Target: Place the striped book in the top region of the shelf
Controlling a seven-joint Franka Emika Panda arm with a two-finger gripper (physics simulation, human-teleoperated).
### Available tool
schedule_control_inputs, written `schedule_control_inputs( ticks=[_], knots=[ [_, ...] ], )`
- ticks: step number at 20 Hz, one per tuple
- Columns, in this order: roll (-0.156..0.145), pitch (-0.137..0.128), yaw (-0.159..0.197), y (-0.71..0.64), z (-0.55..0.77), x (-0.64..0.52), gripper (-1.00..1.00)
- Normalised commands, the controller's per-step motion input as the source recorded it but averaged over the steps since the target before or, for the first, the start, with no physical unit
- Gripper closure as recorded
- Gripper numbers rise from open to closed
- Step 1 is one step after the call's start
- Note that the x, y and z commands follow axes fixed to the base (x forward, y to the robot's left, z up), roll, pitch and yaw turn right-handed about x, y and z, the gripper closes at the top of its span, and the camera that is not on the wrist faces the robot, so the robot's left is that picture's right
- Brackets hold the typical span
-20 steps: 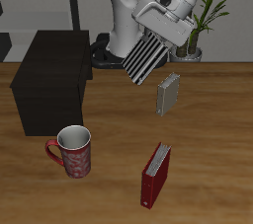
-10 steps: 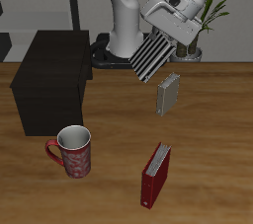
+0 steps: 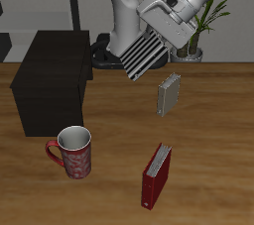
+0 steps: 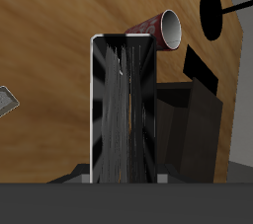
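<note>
**Striped book held in the air above the table**

Striped book point(image 3: 147, 53) hangs tilted in the gripper point(image 3: 165, 29), well above the wooden table point(image 3: 208, 140) and apart from everything on it. Its lower end points down toward the shelf point(image 3: 50, 78), but it is not over the shelf's flat top; it sits between the shelf and the grey book point(image 3: 169, 94). In the wrist view the striped book point(image 4: 123, 110) fills the middle, its grey streaked pages facing the camera between the covers, with a light cover edge along one side. The fingers seem to be closed on the book's upper end, though the grip point itself is hidden behind the gripper body in both views, so how far apart they stand is hard to judge.

The shelf stands on the table farther back than the patterned mug point(image 3: 73, 152), which sits upright nearer the front edge. The mug point(image 4: 158, 29) also shows in the wrist view, beside the shelf point(image 4: 188, 119). A dark red book point(image 3: 155, 175) stands near the front edge, well apart from the mug. The grey book stands upright farther back, below the gripper. A potted plant point(image 3: 203, 21) is behind the arm.
</note>
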Motion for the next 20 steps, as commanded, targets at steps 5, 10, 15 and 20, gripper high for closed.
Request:
schedule_control_inputs(
  ticks=[5, 10, 15, 20],
  knots=[
    [-0.056, 0.007, -0.011, -0.06, -0.03, 0.03, 1.0],
    [-0.034, -0.003, 0.004, -0.06, -0.04, 0.03, 1.0],
    [-0.068, 0.022, -0.011, -0.09, -0.02, 0.07, 1.0],
    [-0.034, -0.014, 0.024, 0.06, -0.09, 0.09, 1.0]
  ],
)
